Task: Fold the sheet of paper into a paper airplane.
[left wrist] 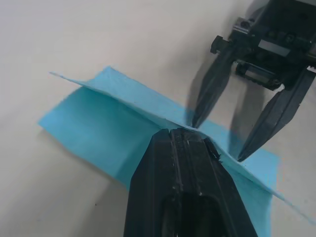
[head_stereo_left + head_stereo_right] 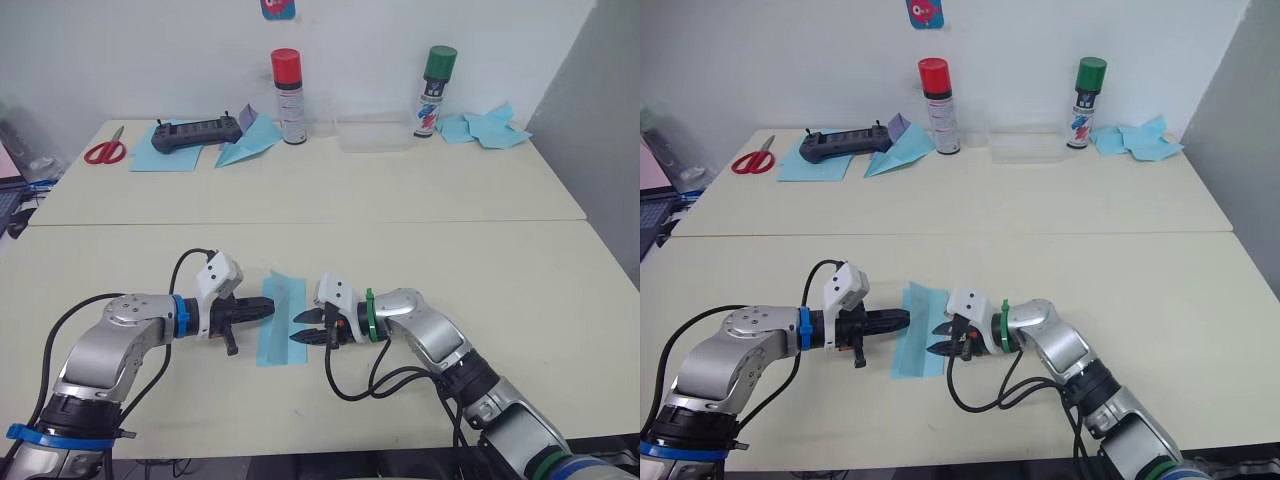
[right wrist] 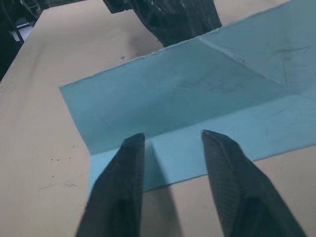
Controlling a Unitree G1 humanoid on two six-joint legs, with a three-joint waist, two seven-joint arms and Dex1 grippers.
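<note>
Left gripper [image 2: 268, 309]: 2 black fingers pressed together, tips against the raised edge of the thin light-blue creased sheet of paper [image 2: 281, 326]. Right gripper [image 2: 303, 327]: fingers spread apart, tips on the sheet's opposite side. Sheet: folded lengthwise, lying on the near cream table [image 2: 520, 300] between both grippers.

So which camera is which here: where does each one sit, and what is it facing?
Left eye view: on the head, looking forward and down at the sheet of paper between left gripper and right gripper; both arms show.
Right eye view: its stereo twin, same scene.
Left wrist view: looks along that arm's shut fingers resting on the paper, toward the open right gripper.
Right wrist view: looks along its spread fingers at the paper's edge.
Both wrist views share the folded sheet.
</note>
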